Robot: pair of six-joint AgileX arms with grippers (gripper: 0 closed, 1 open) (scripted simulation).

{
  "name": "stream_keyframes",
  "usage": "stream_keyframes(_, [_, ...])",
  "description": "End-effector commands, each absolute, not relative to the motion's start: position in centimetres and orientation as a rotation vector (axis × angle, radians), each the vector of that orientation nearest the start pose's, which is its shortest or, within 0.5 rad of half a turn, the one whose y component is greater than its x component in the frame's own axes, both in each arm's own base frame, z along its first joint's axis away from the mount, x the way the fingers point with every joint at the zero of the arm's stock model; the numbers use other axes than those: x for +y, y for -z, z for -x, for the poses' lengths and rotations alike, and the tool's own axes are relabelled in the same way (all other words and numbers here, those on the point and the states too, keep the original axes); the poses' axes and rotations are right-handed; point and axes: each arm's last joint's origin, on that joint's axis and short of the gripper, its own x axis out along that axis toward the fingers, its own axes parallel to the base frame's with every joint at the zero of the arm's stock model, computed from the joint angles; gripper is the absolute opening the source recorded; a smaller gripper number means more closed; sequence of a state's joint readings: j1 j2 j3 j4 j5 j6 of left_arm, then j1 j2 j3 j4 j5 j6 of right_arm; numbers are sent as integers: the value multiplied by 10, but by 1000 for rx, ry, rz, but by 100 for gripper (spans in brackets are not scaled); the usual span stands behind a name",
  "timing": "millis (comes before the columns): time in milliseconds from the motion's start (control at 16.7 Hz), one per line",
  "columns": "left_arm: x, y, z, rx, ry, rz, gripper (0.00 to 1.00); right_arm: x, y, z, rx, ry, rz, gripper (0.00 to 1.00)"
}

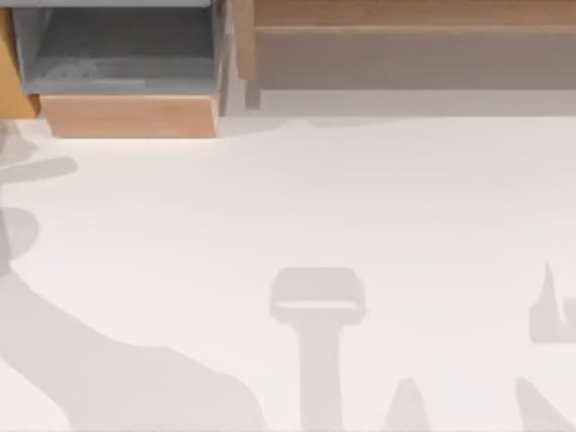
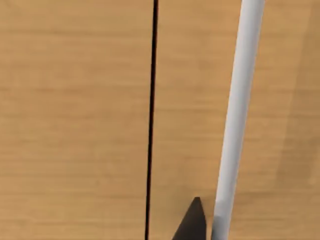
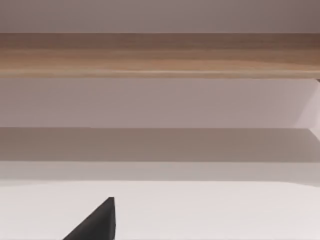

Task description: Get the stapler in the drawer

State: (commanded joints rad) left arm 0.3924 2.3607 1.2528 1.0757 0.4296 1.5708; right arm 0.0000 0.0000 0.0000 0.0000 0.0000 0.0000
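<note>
The drawer (image 1: 117, 67) stands pulled out at the table's far left, with grey inner walls and floor and a light tan front panel (image 1: 130, 115). Nothing lies on its grey floor. The stapler is out of view. In the left wrist view a dark part of my left gripper (image 2: 192, 225) sits very close to a tan wood face with a thin black seam (image 2: 151, 120), beside a pale grey bar (image 2: 237, 120). In the right wrist view a dark part of my right gripper (image 3: 97, 222) hovers over the white table, facing the wooden shelf unit (image 3: 160, 55).
A long wooden shelf unit (image 1: 405, 40) runs along the far edge, right of the drawer. The white table (image 1: 360, 198) spreads in front of both. Arm shadows fall across its near left, middle and right.
</note>
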Motion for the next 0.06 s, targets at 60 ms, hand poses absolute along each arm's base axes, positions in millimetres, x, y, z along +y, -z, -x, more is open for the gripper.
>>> stream_keyframes(60, [173, -90, -439, 12, 28, -1548, 100, -1, -160, -106, 0, 0, 0, 100])
